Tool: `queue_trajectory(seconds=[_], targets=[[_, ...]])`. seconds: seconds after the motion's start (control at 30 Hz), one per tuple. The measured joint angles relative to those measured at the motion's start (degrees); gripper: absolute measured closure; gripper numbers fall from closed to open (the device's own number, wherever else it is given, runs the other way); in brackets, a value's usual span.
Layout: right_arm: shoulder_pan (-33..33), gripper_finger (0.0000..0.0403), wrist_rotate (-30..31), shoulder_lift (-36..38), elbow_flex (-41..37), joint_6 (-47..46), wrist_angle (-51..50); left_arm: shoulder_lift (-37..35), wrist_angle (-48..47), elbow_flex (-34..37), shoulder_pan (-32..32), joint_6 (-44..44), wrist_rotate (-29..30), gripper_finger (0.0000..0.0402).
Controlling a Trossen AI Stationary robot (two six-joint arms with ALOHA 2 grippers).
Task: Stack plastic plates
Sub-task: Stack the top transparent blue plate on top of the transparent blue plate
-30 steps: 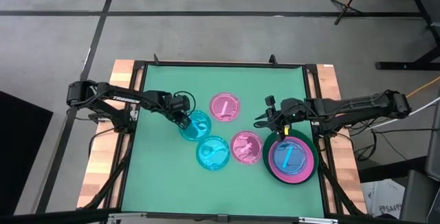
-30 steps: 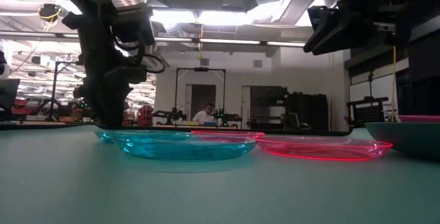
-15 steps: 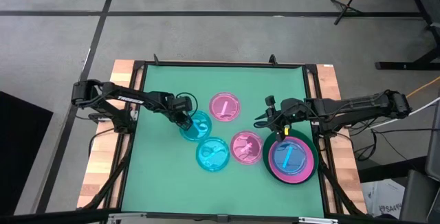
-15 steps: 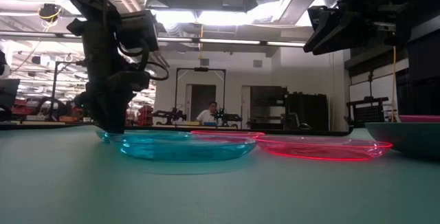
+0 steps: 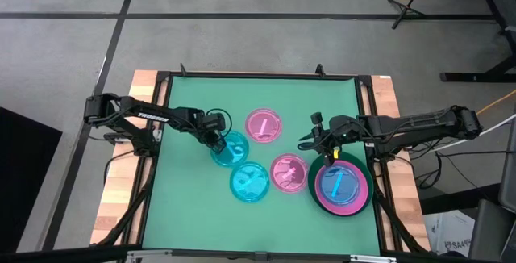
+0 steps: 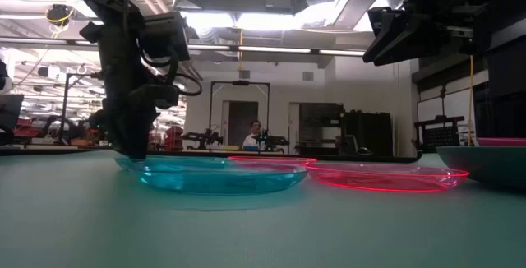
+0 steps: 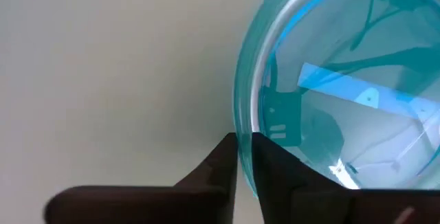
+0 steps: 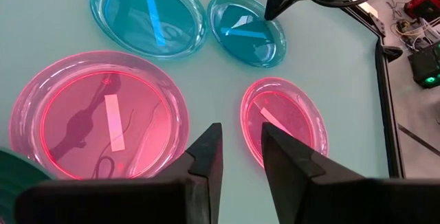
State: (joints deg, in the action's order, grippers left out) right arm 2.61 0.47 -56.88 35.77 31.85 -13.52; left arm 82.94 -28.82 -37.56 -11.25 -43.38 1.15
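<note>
My left gripper (image 5: pixel 216 140) stands at the left rim of a small cyan plate (image 5: pixel 232 148), which lies flat on the green table. My right gripper (image 5: pixel 317 139) hangs open above the table, between a far pink plate (image 5: pixel 264 125) and a near pink plate (image 5: pixel 289 173). A second cyan plate (image 5: pixel 250 181) lies near the table's middle. At the right, a dark green plate (image 5: pixel 312 179) carries a hot pink plate (image 5: pixel 324 202) with a cyan plate (image 5: pixel 339 184) on top. No dark grey plate shows. My left gripper (image 7: pixel 237 157) is shut on the cyan plate's left rim (image 7: pixel 242 124). One finger (image 7: pixel 216 165) is outside the rim and one (image 7: pixel 275 162) is inside the dish. The fingers come from above, pointing down. In the low view the plate (image 6: pixel 164 163) still sits on the table.
Raised black rails frame the table (image 5: pixel 185 214), with wooden boards outside them. The right arm reaches in from the right edge, just far of the stack. Bare green surface lies along the far edge and the near left corner. A person stands far off in the room behind.
My left gripper has closed on the cyan plate's rim, and has hardly moved. The plates lie where they were.
</note>
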Motion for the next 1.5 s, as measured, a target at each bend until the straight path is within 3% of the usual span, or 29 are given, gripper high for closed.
queue_trajectory(seconds=[0.17,0.93,1.3,1.5], targets=[[0.0,0.0311,0.0,0.0,0.0,0.0,0.0,-0.1,0.1,-0.1,0.0,0.0,0.0,0.0397],[0.0,0.0311,0.0,0.0,0.0,0.0,0.0,-2.1,0.8,0.0,-2.9,0.1,0.9,0.0401],[0.0,0.0311,0.5,0.0,0.0,0.0,0.0,-6.2,6.7,0.0,-5.0,0.4,1.0,0.0401],[0.0,0.0311,1.7,0.0,0.0,0.0,0.0,-7.1,11.9,0.0,-5.0,0.4,-2.2,0.0401]])
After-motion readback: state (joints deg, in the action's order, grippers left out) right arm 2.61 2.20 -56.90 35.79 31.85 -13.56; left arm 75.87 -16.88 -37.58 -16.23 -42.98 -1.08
